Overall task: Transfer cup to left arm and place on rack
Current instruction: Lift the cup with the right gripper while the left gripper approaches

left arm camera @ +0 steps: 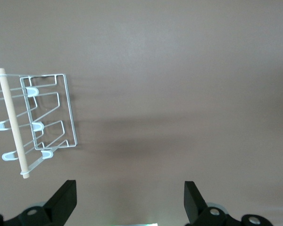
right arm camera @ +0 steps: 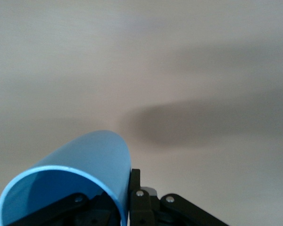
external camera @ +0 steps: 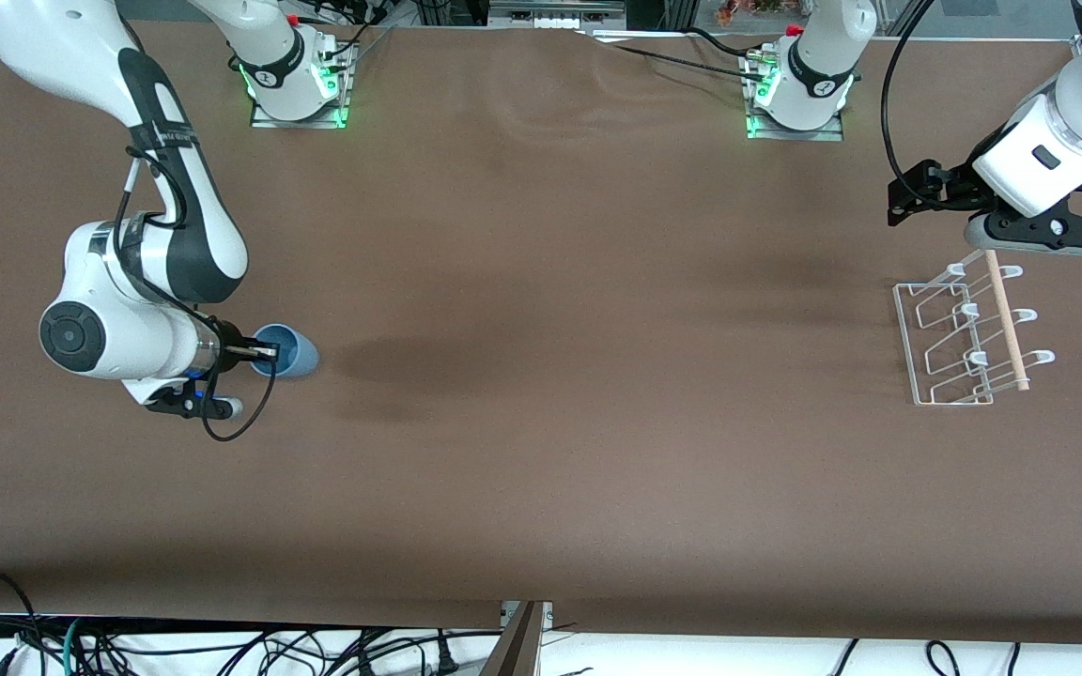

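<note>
The right arm reached down from its base toward its own end of the table, wrist turned sideways, and the right gripper (external camera: 264, 352) was clamped on the rim of the cup (external camera: 287, 351), one finger inside and one outside. The left arm waited raised at its end, the left gripper (external camera: 912, 192) hanging with fingers (left arm camera: 66, 200) spread wide

The brown table (external camera: 541, 376) is bare and open across its middle. The rack (external camera: 964, 338) stands near the edge at the left arm's end. The cup (external camera: 285, 350), pinched at its rim by the right gripper (external camera: 264, 352), sits near the edge at the right arm's end.
</note>
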